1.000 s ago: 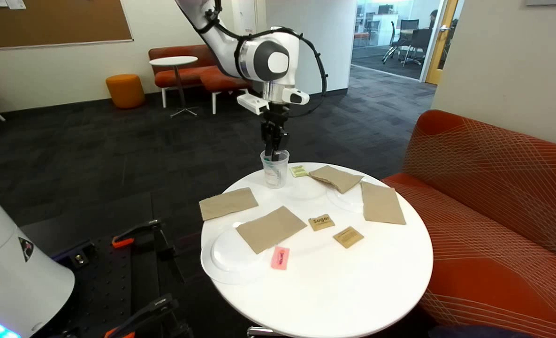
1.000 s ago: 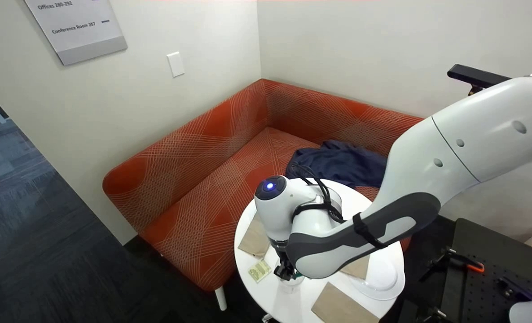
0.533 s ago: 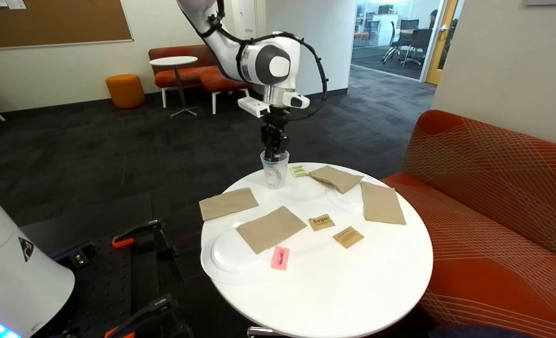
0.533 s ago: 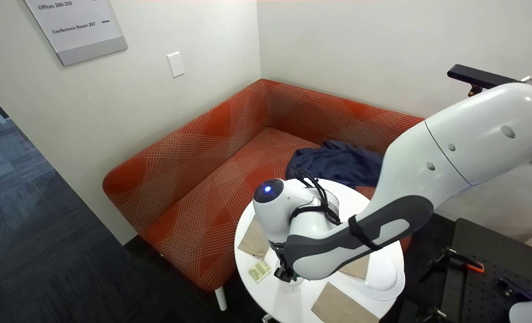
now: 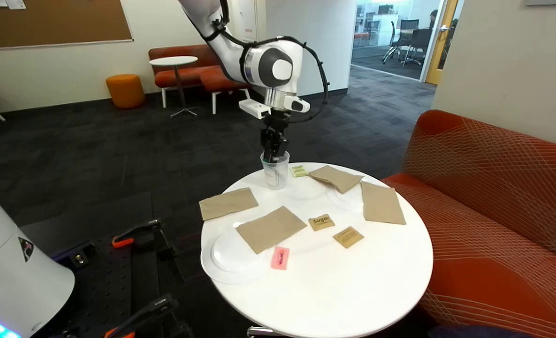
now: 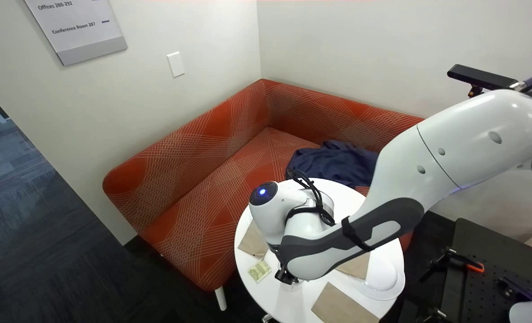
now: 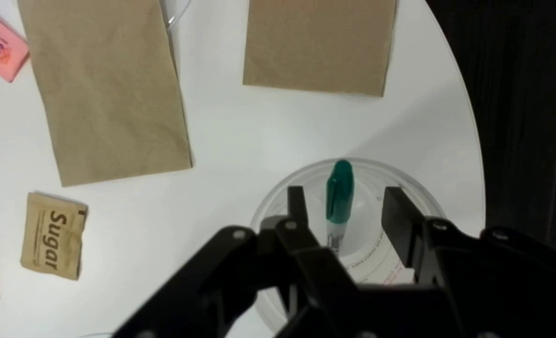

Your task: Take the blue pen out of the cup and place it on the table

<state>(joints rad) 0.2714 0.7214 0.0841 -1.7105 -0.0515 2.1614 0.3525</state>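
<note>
The pen [image 7: 340, 197], with a teal cap and a white barrel, stands leaning in the clear cup [image 7: 287, 180] in the wrist view. Its lower part is hidden behind the gripper. My gripper [image 7: 345, 202] is open, with one finger on each side of the pen and gaps between, nearer the left finger. Both fingertips lie within the cup's rim outline. In an exterior view the gripper [image 5: 272, 158] points down into the mouth of the cup [image 5: 276, 178], which stands upright at the far edge of the white round table [image 5: 353, 281]. In an exterior view the arm hides most of the gripper [image 6: 287, 277].
Brown paper pieces [image 5: 271, 229], sugar packets [image 5: 321, 222], a pink packet [image 5: 280, 258] and a clear plate [image 5: 233, 253] lie on the table. A green packet [image 5: 299, 171] lies beside the cup. A red sofa [image 5: 484, 225] borders the table.
The arm has come down a little, and the gripper sits slightly lower in the cup's mouth. The teal cap, visible earlier beside the gripper in an exterior view, is now hidden there.
</note>
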